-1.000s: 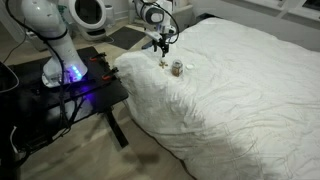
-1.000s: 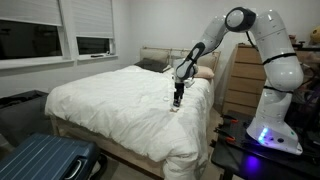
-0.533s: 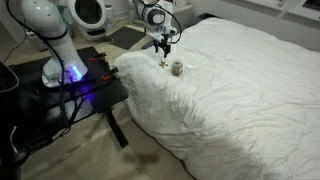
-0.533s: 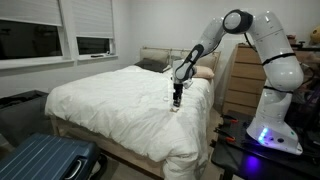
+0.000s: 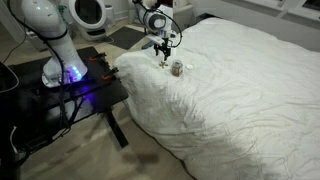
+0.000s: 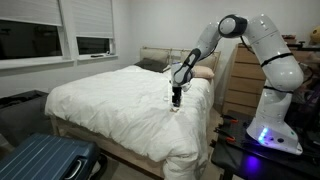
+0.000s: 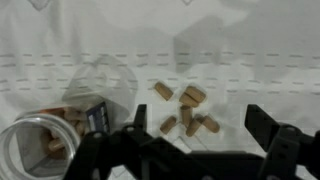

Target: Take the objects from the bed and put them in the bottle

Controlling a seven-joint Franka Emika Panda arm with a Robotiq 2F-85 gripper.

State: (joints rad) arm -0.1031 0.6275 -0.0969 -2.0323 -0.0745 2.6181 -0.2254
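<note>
Hand hovers low over the bed, jaws spread wide and gripping nothing, as I line up a pick. From the wrist camera, the objects (a loose cluster of tan bits, long axes pointing every which way) lie on the duvet between the two fingers, nearer the one on the picture's left. The bottle stands just beside the cluster, further to the picture's left and outside the jaws, with some bits visible inside. In both exterior views the arm reaches out from its base, forearm sloping down, hand pointing at the duvet. I judge a short descent comes next.
</note>
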